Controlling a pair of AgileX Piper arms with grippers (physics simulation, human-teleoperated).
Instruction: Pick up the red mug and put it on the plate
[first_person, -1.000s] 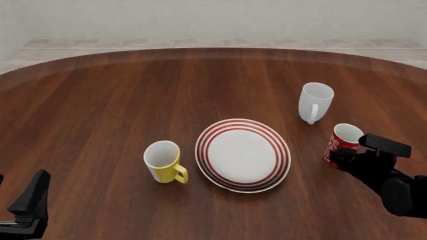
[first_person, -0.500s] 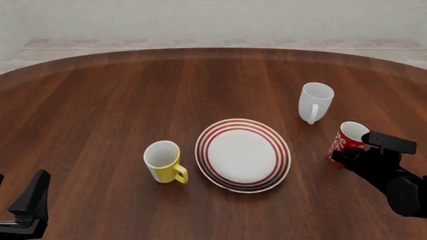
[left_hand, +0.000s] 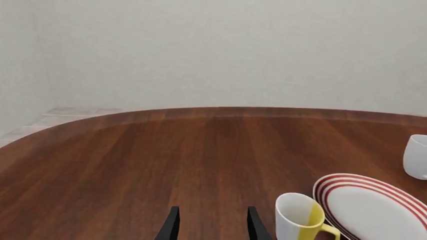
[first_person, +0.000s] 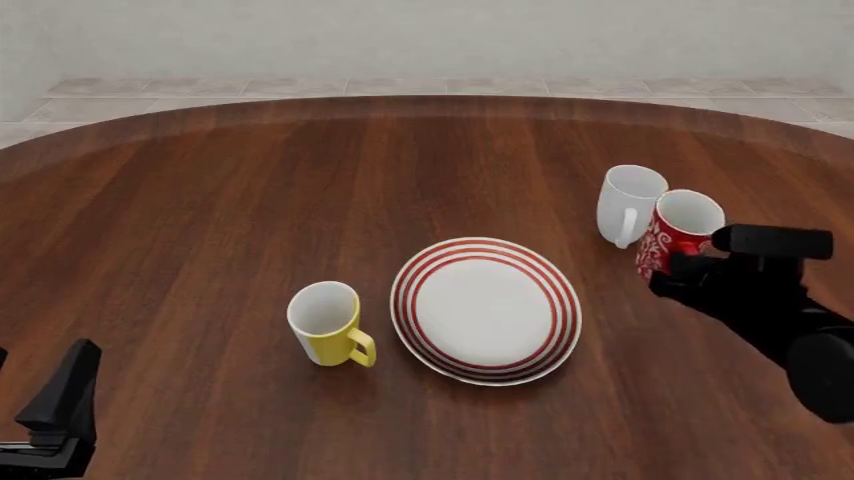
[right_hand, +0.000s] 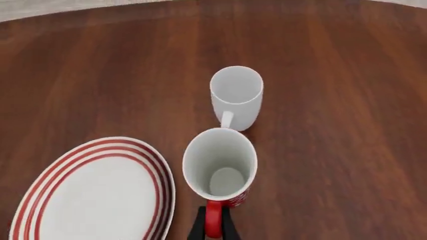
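One change since half a second back: red mug (first_person: 681, 232) lifted off the table (first_person: 267, 200), now up at 2 o'clock of the plate (first_person: 487, 310), just beside the white mug (first_person: 629, 203). Right gripper (right_hand: 212, 226) clamped narrow on its handle, reaching in from 4 o'clock. Left gripper (left_hand: 212, 226) parked at 8 o'clock, fingers parted, near the yellow mug (first_person: 327, 322).
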